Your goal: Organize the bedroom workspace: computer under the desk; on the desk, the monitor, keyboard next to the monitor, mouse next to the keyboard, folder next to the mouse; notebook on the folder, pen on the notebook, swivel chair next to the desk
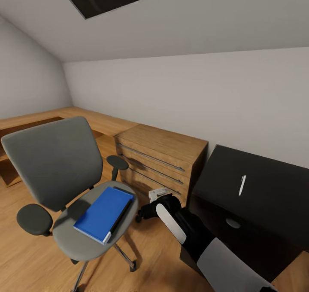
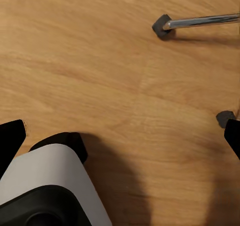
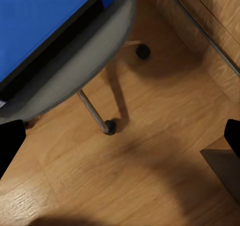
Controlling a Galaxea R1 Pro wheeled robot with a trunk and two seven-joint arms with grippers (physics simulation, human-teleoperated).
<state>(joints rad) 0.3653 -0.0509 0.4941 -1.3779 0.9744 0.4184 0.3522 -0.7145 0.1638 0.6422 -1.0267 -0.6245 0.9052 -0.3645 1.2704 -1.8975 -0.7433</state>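
Head view shows the grey chair (image 1: pixel 56 167) on the wood floor (image 1: pixel 25 257). A blue folder (image 1: pixel 103 214) lies flat on its seat, and a thin black notebook (image 1: pixel 121 217) lies along the folder's edge. Near the chair is a wood dresser (image 1: pixel 161 163) against the wall. Next to the dresser is the black table (image 1: pixel 266 189), and a white pen (image 1: pixel 242 184) lies on top of it. The right arm (image 1: pixel 189 232) reaches down between the chair and the table. The right claw (image 3: pixel 120 136) is wide apart, over the floor beside the seat. The left claw (image 2: pixel 125 131) is wide apart too, over bare floor by a chrome chair leg (image 2: pixel 200 21).
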